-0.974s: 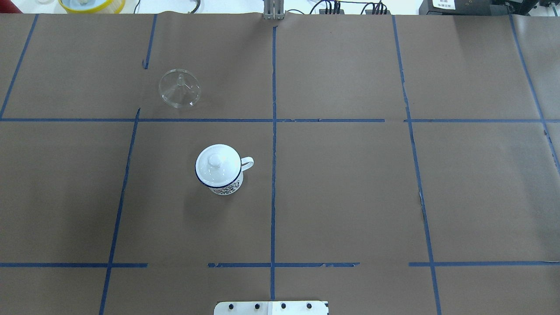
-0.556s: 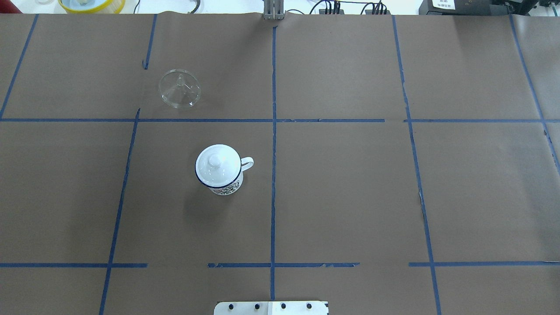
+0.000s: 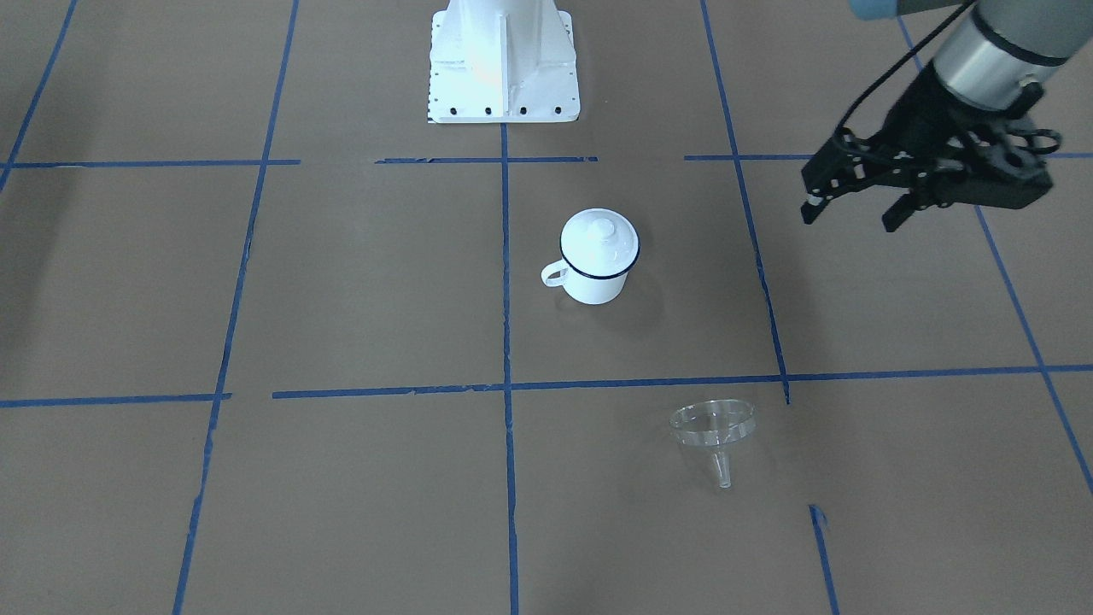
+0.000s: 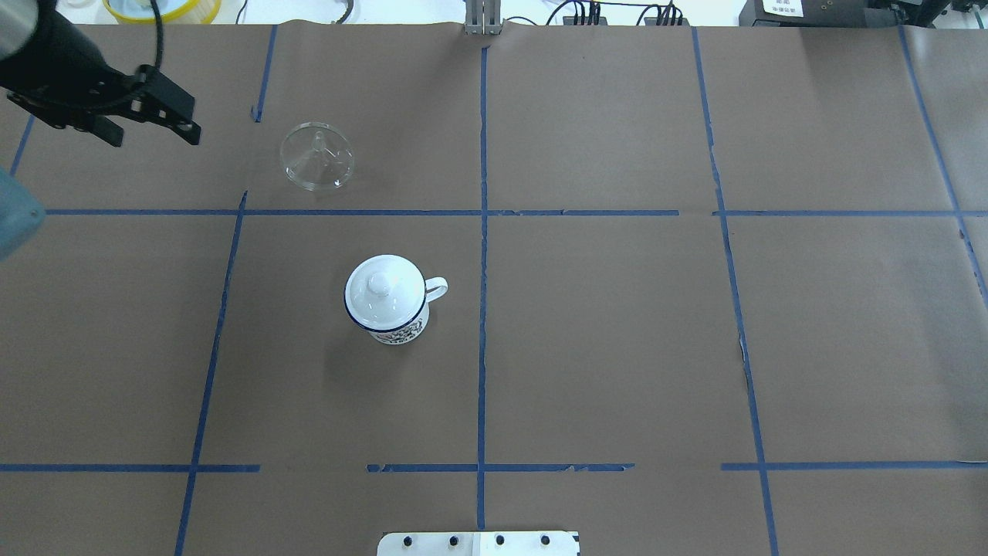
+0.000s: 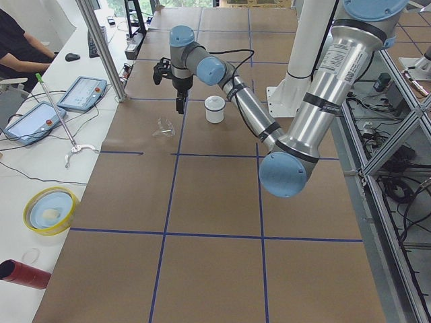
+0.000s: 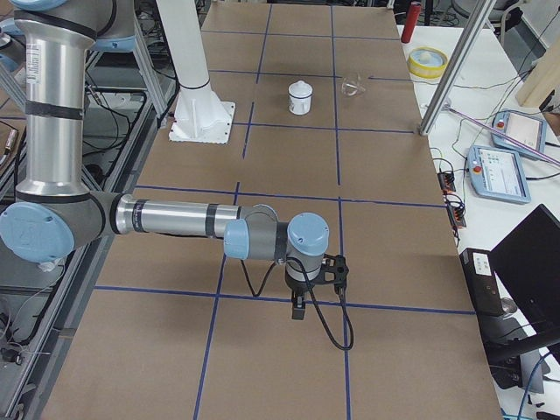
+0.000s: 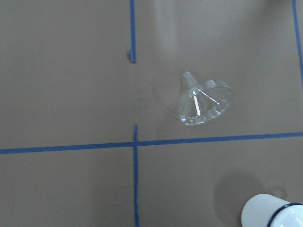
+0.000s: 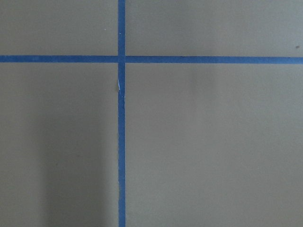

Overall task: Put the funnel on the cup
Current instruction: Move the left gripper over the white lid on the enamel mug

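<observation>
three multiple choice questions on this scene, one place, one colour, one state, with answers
1. Where is the funnel?
A) on the cup
B) on the table, apart from the cup
C) in the left gripper

2. What colour is the cup's rim?
A) red
B) green
C) dark blue

3. How is the left gripper?
A) open and empty
B) shut on the funnel
C) shut on the cup

1 B: it lies on the table, away from the cup.
2 C: a dark blue band rings the white cup's top.
3 A: its jaws stand apart with nothing between them.
</observation>
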`<state>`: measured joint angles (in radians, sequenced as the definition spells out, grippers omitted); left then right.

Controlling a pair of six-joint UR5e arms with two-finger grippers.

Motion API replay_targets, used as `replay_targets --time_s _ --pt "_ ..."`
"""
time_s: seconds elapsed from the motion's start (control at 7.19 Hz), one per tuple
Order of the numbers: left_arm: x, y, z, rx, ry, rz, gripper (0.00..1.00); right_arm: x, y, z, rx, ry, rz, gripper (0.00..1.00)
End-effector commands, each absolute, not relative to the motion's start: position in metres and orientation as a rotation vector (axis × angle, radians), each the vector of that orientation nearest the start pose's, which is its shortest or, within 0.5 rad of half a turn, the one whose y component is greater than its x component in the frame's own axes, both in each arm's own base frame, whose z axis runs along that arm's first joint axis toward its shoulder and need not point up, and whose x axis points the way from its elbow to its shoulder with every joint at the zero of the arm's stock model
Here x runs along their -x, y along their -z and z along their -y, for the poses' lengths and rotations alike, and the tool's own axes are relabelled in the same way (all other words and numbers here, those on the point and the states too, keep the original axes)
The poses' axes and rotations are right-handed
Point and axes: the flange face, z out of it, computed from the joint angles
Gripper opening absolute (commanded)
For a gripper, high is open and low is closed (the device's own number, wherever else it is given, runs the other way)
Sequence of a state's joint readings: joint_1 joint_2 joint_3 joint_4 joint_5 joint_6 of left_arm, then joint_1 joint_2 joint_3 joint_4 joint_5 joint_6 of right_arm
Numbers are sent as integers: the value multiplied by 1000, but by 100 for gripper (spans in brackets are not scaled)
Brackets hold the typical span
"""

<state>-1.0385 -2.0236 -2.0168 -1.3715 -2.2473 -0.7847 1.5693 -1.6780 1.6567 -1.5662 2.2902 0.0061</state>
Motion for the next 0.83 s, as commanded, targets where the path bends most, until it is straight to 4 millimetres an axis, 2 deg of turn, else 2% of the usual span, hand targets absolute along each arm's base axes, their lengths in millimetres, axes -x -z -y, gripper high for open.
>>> replay_targets --time_s 0.0,0.14,0.42,0.56,0.7 --pt "-304 -205 486 -113 -33 -910 100 -67 -669 446 17 -10 719 100" --pt "-341 -203 470 -102 -90 -899 100 -67 -670 445 19 -10 719 100" --pt "-364 -205 465 -102 -118 -914 100 -67 -670 445 19 -10 719 100" --pt "-397 -203 464 -82 -63 -903 100 -67 -670 445 19 -10 719 100" --pt "-414 -194 472 -94 -49 -888 100 -67 -669 446 17 -10 719 100"
